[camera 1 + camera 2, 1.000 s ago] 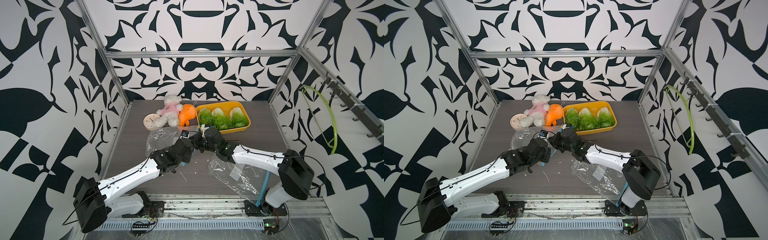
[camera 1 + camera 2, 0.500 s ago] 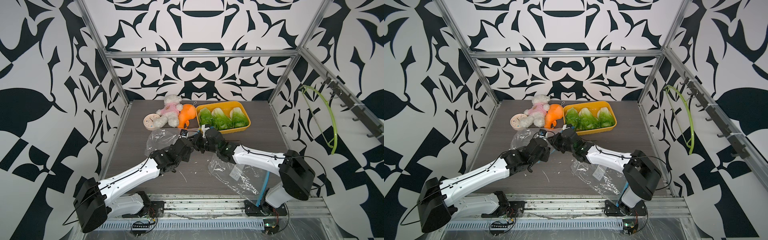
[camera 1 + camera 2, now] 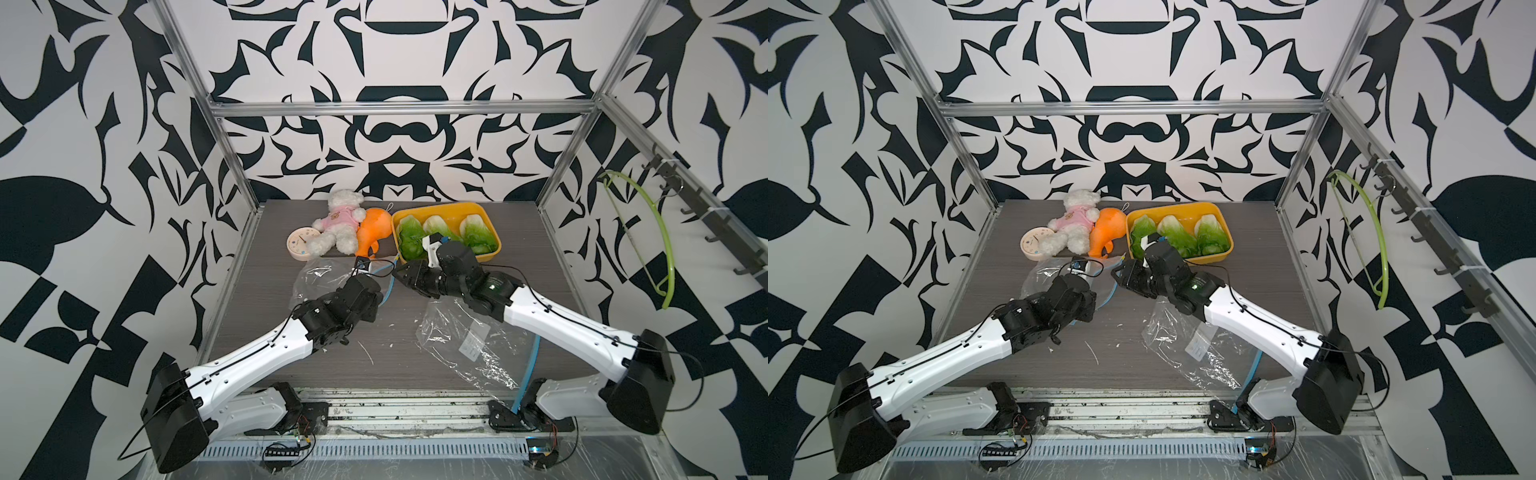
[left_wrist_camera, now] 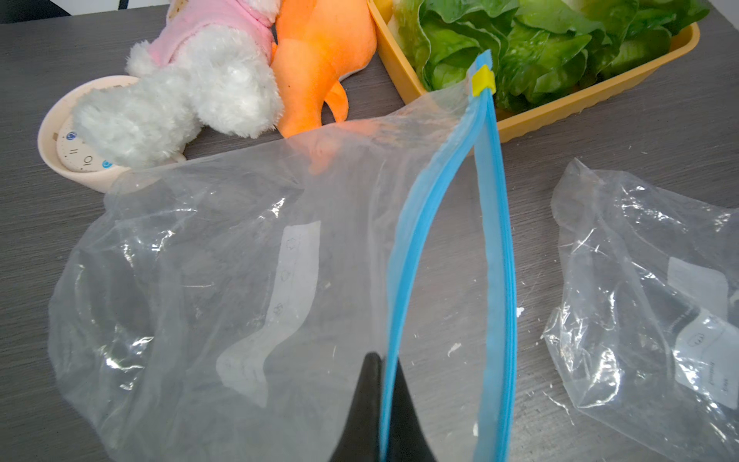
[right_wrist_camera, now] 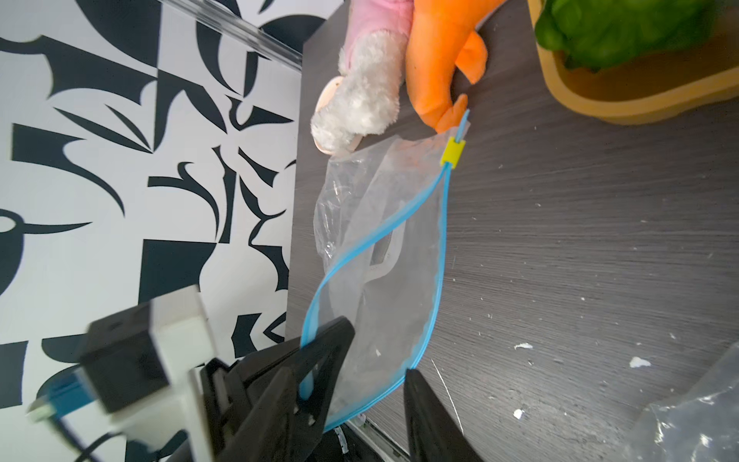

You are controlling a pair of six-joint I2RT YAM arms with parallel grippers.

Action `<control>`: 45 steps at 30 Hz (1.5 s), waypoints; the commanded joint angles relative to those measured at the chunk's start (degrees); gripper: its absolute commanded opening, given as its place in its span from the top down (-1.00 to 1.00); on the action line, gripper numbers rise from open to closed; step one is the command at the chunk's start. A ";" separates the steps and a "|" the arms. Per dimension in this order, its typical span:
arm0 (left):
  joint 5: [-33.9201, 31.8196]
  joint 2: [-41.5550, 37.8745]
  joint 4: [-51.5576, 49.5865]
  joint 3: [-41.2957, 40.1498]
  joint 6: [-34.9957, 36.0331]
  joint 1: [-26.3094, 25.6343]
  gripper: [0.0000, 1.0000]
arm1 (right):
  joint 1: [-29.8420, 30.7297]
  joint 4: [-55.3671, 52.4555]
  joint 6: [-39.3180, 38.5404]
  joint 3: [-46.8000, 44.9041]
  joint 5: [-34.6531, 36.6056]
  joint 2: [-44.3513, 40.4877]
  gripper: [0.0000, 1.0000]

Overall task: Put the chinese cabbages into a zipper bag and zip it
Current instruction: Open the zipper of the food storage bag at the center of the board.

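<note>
Clear blue-rimmed plastic zipper bag (image 4: 224,256) is pinched btm-centre by closed left gripper (image 4: 383,362); w/ right gripper (image 3: 402,275) parted, empty, mouth could be pulled shut.

Three chinese cabbages (image 3: 476,232), with white stems and crinkled green leaves, lie side by side in the yellow tray (image 3: 440,206) at the table's back. The clear zipper bag (image 4: 200,280) lies near it, blue-edged mouth gaping, yellow slider (image 4: 482,80) at one end.

Three green-leafed, white-stemmed chinese cabbages (image 3: 473,227), two clear plastic zipper bags (image 3: 467,347), two plush toys (image 3: 338,224), one yellow plastic tray (image 3: 440,206), one round cream dial (image 3: 300,246).
</note>
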 commanded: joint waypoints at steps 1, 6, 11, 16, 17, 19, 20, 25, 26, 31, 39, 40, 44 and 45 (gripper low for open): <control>-1.16 0.04 -0.82 2.46 -1.16 0.40 0.95 | -0.90 0.43 -1.42 3.61 -5.38 4.93 0.09; -1.33 0.23 -0.83 3.08 -1.58 0.55 0.95 | -1.47 6.08 1.33 1.75 -5.98 8.54 0.12; -1.37 -0.04 -0.54 3.30 -1.41 0.64 0.95 | -1.69 10.87 1.68 1.18 -7.83 12.07 0.30; -5.82 0.45 -6.30 6.49 -2.38 0.70 0.83 | -1.58 12.21 1.00 0.42 -7.59 13.20 0.63; -7.98 0.86 -8.94 7.48 -3.20 0.71 0.76 | -1.51 12.28 0.86 0.48 -7.22 13.12 0.72; -10.46 1.70 -13.13 9.61 -5.15 1.25 0.75 | -1.29 12.74 -0.07 0.67 -6.86 13.03 0.89; -9.57 1.76 -13.01 9.91 -5.11 1.21 0.74 | -1.18 12.71 -0.51 0.97 -6.72 13.02 0.93; -6.47 1.44 -13.20 10.28 -5.11 1.29 0.37 | -0.55 13.33 -1.74 2.70 -7.37 13.55 1.00; -5.91 1.35 -13.47 10.58 -4.73 1.25 0.25 | -0.59 13.68 -1.61 2.61 -7.50 13.46 1.00; -3.27 4.05 -17.98 15.71 -4.11 2.54 -0.17 | 0.07 13.67 -1.91 3.59 -7.47 12.90 1.00; -2.60 12.96 -24.85 23.49 -1.85 6.20 -0.18 | 0.60 11.06 -2.78 3.75 -5.51 12.85 1.00; -2.75 13.80 -25.25 23.90 -1.30 6.17 -0.16 | 0.60 10.61 -3.07 3.96 -5.21 12.85 1.00; -3.39 16.20 -25.56 24.25 0.41 6.70 0.03 | 0.60 8.63 -4.21 3.97 -3.86 12.55 1.00; -3.31 16.49 -25.48 24.27 0.58 7.08 0.13 | 0.60 7.66 -4.66 4.08 -3.26 12.37 1.00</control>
